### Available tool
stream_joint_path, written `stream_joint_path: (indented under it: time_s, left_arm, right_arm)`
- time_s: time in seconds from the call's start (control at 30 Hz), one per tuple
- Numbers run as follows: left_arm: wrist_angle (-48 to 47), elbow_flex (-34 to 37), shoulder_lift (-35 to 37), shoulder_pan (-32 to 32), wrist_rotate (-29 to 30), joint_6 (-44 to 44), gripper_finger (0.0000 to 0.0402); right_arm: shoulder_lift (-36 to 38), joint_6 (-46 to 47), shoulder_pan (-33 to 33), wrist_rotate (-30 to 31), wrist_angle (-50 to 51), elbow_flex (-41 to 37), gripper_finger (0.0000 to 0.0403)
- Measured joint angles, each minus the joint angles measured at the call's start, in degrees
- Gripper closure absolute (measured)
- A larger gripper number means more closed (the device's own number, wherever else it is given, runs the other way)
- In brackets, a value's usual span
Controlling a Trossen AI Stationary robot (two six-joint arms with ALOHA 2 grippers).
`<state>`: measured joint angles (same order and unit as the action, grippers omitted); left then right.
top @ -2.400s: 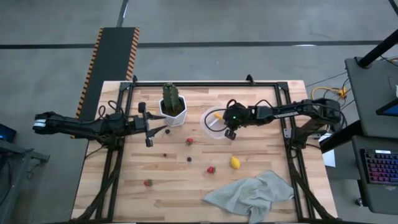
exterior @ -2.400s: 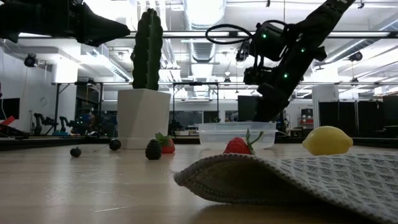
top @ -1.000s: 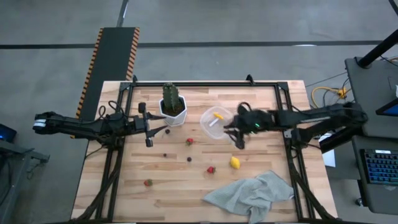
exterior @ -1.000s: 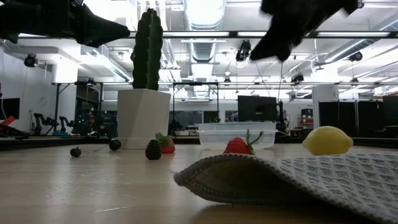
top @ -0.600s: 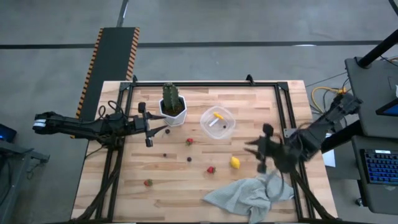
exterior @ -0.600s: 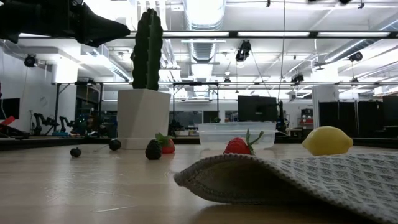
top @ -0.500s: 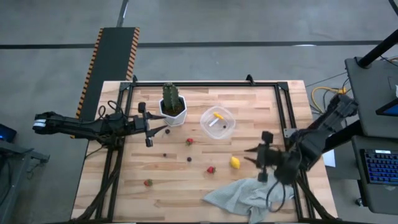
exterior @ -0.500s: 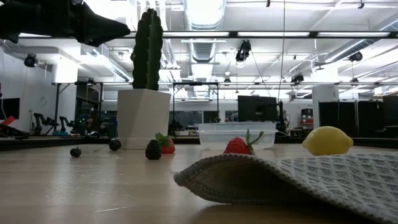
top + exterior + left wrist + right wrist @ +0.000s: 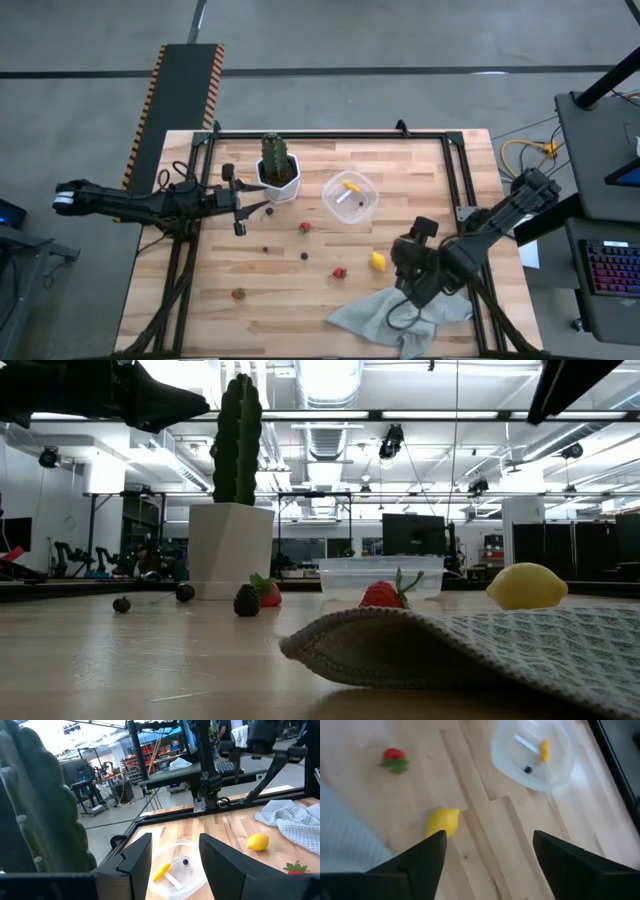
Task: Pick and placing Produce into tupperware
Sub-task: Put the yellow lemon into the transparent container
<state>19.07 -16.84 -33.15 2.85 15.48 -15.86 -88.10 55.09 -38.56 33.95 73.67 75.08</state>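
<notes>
The right end effector (image 9: 405, 262) is hovering above the near right part of the table (image 9: 250, 300), just right of the lemon (image 9: 377, 261) and over the far edge of the grey cloth (image 9: 400, 315). In the right wrist view its two dark fingers (image 9: 415, 862) are standing wide apart with nothing between them, and the lemon (image 9: 443, 822) is lying just ahead of them on the wood. A strawberry (image 9: 393, 757) and the clear tupperware (image 9: 532, 755) are showing farther off in that same view.

The tupperware (image 9: 351, 197) is sitting near the middle of the table, just right of the white plant pot (image 9: 279, 178) holding a cactus (image 9: 274, 152). A yellow banana-like piece (image 9: 350, 186) and a small dark berry (image 9: 185, 862) are lying inside it.

The left end effector (image 9: 240, 204) is waiting at the left side of the table, close beside the plant pot, its fingers (image 9: 137, 857) parted and gripping nothing.

Loose produce is lying on the wood: a strawberry (image 9: 305, 227) near the tupperware, another strawberry (image 9: 339, 272) left of the lemon, a third strawberry (image 9: 238, 293) toward the near left, and three dark berries (image 9: 266, 249) (image 9: 304, 256).

In the low view the cloth (image 9: 480, 645) is filling the foreground, with the lemon (image 9: 525, 586) sitting behind it.
</notes>
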Motion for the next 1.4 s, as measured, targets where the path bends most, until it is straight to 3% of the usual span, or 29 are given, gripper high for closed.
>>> stream_joint_path:
  time_s: [0.17,0.6,0.9,1.4]
  left_arm:
    - [0.04,0.0,0.04,0.0,-0.02,-0.02,0.0251]
    - [0.25,-0.13,0.17,0.0,-0.02,0.02,0.0251]
    - [-0.04,0.06,0.17,0.0,-0.02,0.02,0.0251]
    - [-0.22,0.31,-0.09,0.0,-0.05,0.11,0.0251]
  right_arm:
    - [-2.11,5.81,2.79,-3.25,-0.13,-1.21,0.0099]
    - [-5.99,20.17,6.72,-4.68,-2.15,-1.23,0.0088]
    - [-8.75,28.93,8.25,-15.41,-7.13,-0.75,0.0082]
    - [-16.03,36.42,8.58,-17.49,-11.88,-0.32,0.0079]
